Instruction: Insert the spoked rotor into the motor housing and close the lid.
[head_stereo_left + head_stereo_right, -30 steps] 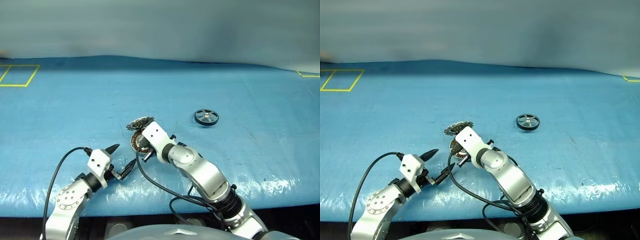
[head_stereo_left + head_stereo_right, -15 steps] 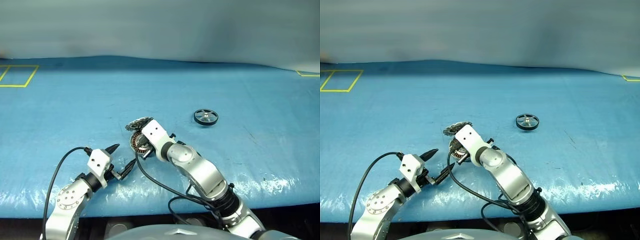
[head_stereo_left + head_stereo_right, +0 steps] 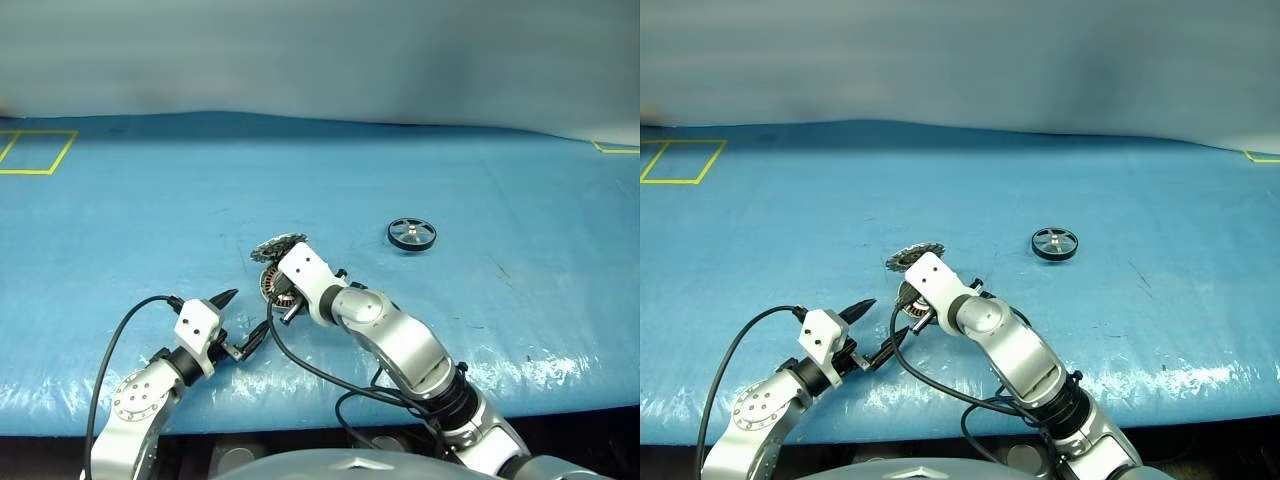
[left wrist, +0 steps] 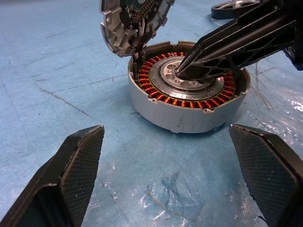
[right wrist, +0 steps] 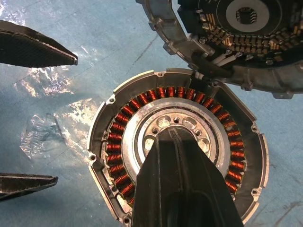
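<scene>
Right gripper [image 4: 189,71] clenched empty, tip resting, I think, on the motor housing [image 4: 187,101] hub; my left gripper [image 3: 243,322] waits spread just short of it. Nothing is inserted: the spoked rotor [image 3: 412,234] lies flat well beyond, axle up. The lid [image 4: 135,21] stands tilted against the housing's far rim.

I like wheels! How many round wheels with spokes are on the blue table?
1. The spoked rotor lies flat on the blue table, by itself, off to the right of the motor housing and its raised lid. None seems hidden.
</scene>
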You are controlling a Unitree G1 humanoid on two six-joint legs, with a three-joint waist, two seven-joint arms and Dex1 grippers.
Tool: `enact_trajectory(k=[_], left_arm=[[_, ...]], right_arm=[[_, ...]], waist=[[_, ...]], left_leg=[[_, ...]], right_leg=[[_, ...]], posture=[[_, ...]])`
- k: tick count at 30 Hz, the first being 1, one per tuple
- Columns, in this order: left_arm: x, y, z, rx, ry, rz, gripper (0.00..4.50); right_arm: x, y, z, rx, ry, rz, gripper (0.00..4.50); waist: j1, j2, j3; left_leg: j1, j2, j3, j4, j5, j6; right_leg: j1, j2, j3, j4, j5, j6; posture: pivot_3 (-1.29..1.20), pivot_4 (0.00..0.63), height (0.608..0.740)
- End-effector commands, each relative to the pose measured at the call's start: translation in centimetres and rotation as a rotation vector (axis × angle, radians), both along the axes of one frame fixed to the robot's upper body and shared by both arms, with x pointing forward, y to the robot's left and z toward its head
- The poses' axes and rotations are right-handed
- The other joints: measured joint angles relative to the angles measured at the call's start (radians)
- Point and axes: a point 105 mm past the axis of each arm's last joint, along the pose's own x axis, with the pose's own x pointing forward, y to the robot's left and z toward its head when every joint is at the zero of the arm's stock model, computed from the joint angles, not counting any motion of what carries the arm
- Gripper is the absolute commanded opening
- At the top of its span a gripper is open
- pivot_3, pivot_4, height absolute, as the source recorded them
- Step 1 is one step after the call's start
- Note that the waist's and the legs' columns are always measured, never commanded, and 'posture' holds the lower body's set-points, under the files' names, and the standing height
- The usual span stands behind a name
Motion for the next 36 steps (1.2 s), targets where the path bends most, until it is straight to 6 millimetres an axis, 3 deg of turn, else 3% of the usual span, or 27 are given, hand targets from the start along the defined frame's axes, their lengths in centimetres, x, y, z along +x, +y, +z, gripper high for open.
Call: enact_trajectory(k=[1,8,15,26,36], left_arm=[[0.1,-0.2,0.5,-0.002,-0.026,-0.010,4.50],[0.1,-0.1,0.6,0.004,-0.026,-0.013,4.50],[0.2,-0.1,0.6,0.008,-0.028,-0.023,4.50],[0.4,-0.3,0.8,0.008,-0.031,-0.036,4.50],[0.3,-0.3,0.7,0.004,-0.026,-0.025,4.50]], right_arm=[[-0.4,-0.2,-0.7,-0.007,0.024,-0.001,0.01],[-0.1,-0.9,-1.1,0.039,0.014,-0.037,0.01],[0.1,-0.6,0.7,0.152,0.006,-0.050,0.01],[0.3,-0.5,-0.9,0.074,0.063,-0.091,0.01],[0.1,-0.4,-0.6,0.071,0.090,-0.086,0.01]], waist=[[0.000,0.000,0.000],[0.000,0.000,0.000],[0.000,0.000,0.000],[0.000,0.000,0.000],[0.000,0.000,0.000]], left_leg=[[0.000,0.000,0.000,0.000,0.000,0.000],[0.000,0.000,0.000,0.000,0.000,0.000],[0.000,0.000,0.000,0.000,0.000,0.000],[0.000,0.000,0.000,0.000,0.000,0.000],[0.001,0.000,0.000,0.000,0.000,0.000]], right_leg=[[0.000,0.000,0.000,0.000,0.000,0.000],[0.000,0.000,0.000,0.000,0.000,0.000],[0.000,0.000,0.000,0.000,0.000,0.000],[0.000,0.000,0.000,0.000,0.000,0.000],[0.000,0.000,0.000,0.000,0.000,0.000]], posture=[[0.00,0.150,0.740],[0.00,0.150,0.740],[0.00,0.150,0.740],[0.00,0.150,0.740],[0.00,0.150,0.740]])
